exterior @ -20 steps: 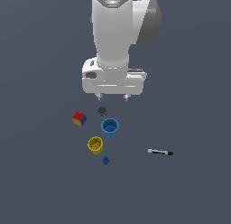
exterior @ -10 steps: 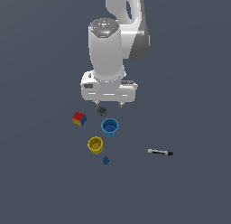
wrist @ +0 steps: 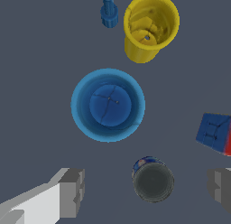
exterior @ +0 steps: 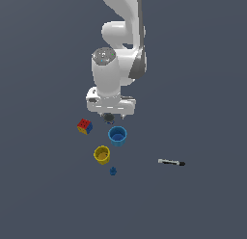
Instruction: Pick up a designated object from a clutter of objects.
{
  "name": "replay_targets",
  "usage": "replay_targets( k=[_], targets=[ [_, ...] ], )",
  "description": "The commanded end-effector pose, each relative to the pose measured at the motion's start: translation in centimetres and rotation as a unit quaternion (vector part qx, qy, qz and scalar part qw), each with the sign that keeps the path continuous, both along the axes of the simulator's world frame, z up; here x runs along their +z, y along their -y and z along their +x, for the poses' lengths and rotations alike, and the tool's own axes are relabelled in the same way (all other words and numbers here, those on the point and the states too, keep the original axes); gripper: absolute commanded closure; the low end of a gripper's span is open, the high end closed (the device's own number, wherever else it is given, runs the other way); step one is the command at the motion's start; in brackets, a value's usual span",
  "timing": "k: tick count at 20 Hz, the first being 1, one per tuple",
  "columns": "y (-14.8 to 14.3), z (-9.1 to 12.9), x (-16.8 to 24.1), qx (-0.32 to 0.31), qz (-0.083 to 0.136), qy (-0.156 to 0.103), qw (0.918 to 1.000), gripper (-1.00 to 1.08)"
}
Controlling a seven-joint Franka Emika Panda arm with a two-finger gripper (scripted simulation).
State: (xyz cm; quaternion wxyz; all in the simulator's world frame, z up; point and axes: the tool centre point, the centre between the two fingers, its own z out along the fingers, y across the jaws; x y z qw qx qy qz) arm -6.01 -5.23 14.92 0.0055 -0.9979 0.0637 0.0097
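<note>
**Arm poised over small dark target amid clutter**

Exterior view: We see the end effector [exterior: 114, 115] hanging low over the tabletop [exterior: 202, 88], directly above the small dark round item [exterior: 109, 118], which peeks out beneath it. From that item the multicoloured cube [exterior: 85, 126] lies at 8 o'clock, the blue cup [exterior: 117, 135] just beside it at 5 o'clock, and the yellow cup [exterior: 102, 154] and tiny blue piece [exterior: 113, 171] farther off near 6. The black-and-white marker [exterior: 171, 162] sits well apart.

Wrist view: Our end effector [wrist: 146, 191] stands released, its fingers [wrist: 72, 192] spread to either side of the dark item [wrist: 153, 180] without touching it. We judge the piece light, rigid and possibly slick, best pinched across its rounded sides, low and centred, mindful of the blue cup [wrist: 108, 105] and cube [wrist: 215, 133] nearby.
</note>
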Motion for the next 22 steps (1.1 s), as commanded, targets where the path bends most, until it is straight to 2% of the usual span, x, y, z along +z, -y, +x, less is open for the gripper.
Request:
replay_targets(
  k=[1,12,22],
  targets=[
    [0.6,-1.3,-1.8,-0.009,0.000,0.002,1.0000,-0.92],
    [2.7,-6.6,-7.2,-0.039,-0.004,0.008,0.9992,-0.92],
    [3.2,-8.4,-8.5,-0.049,-0.007,0.009,0.9988,-0.92]
  ],
)
